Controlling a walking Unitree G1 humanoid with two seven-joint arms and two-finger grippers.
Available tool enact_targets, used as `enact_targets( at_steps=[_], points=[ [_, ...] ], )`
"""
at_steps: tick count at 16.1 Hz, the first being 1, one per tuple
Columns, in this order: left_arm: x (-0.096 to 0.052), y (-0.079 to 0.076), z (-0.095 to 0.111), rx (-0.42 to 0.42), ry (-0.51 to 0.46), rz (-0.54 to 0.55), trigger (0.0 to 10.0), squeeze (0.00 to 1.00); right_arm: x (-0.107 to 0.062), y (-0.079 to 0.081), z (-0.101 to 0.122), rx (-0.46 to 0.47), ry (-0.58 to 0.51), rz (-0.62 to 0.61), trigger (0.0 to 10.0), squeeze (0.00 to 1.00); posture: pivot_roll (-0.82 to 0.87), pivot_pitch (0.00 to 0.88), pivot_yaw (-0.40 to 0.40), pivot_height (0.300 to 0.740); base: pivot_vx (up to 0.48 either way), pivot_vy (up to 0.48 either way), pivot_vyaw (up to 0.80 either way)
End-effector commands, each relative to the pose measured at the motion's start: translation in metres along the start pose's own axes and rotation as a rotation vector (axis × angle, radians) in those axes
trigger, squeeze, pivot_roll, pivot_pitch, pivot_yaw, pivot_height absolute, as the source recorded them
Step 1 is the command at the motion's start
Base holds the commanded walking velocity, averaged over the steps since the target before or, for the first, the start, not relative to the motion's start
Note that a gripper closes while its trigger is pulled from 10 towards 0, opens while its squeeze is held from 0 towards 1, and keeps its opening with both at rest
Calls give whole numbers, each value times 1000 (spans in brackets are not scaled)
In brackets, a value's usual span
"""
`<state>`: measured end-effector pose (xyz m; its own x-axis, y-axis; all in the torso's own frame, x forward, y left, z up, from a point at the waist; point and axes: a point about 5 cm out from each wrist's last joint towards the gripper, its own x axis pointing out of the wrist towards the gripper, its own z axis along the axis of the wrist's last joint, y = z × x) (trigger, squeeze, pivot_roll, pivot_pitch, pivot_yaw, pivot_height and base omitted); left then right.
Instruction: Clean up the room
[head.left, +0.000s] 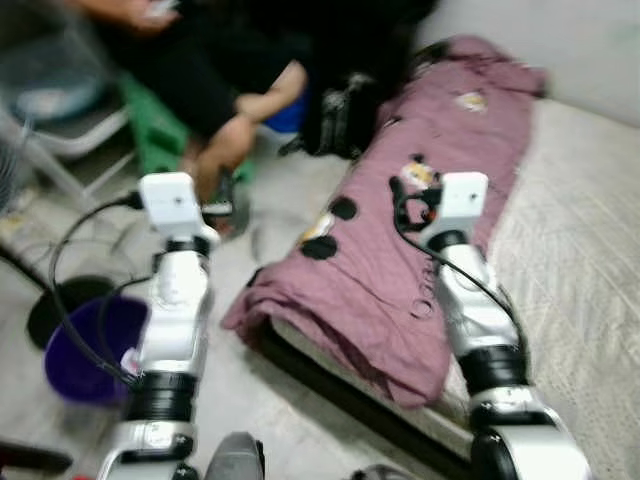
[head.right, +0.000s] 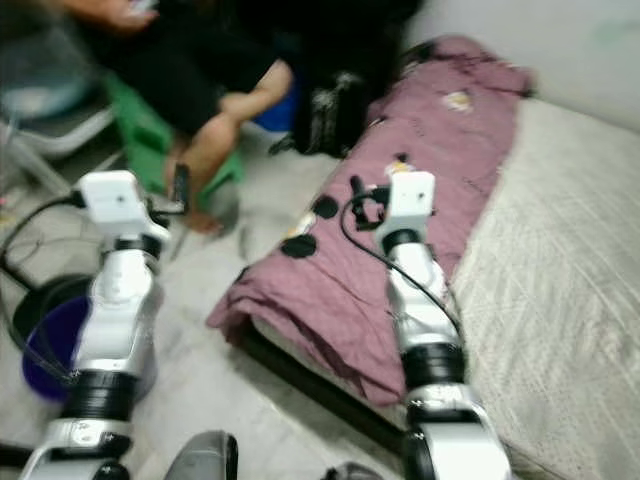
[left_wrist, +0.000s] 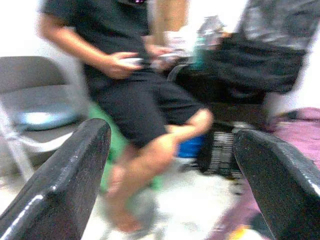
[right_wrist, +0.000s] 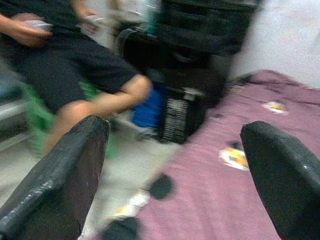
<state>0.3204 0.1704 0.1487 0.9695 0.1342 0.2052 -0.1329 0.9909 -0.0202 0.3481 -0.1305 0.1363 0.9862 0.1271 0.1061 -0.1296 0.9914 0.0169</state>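
On the bed (head.left: 590, 260), a maroon blanket (head.left: 400, 270) lies crumpled along the edge. Both left gripper (left_wrist: 170, 165) and right gripper (right_wrist: 175, 170) hover with jaws apart, empty. A person (left_wrist: 135, 95) sits beyond.

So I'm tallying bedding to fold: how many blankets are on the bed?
1. A maroon blanket lies bunched along the mattress's floor-side edge, its end hanging over the corner. Others may be hidden beyond the frame.

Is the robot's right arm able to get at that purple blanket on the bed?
Probably yes. The right gripper is held open well above the purple blanket, nothing lying between them; the seated person is off to the side.
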Motion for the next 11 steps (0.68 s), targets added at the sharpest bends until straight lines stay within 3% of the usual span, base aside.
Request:
enact_targets(
  at_steps=[1, 11],
  points=[
    [1, -7, 3, -9, -9, -19, 10000, 0, 0, -6, 4, -15, -14, -7, 10000, 0, 15, 0, -54, 740, 0, 0, 800],
    [-1, -8, 2, -20, -9, -34, 10000, 0, -1, -5, 1, -13, -5, 5, 10000, 0, 17, 0, -56, 740, 0, 0, 800]
  ],
)
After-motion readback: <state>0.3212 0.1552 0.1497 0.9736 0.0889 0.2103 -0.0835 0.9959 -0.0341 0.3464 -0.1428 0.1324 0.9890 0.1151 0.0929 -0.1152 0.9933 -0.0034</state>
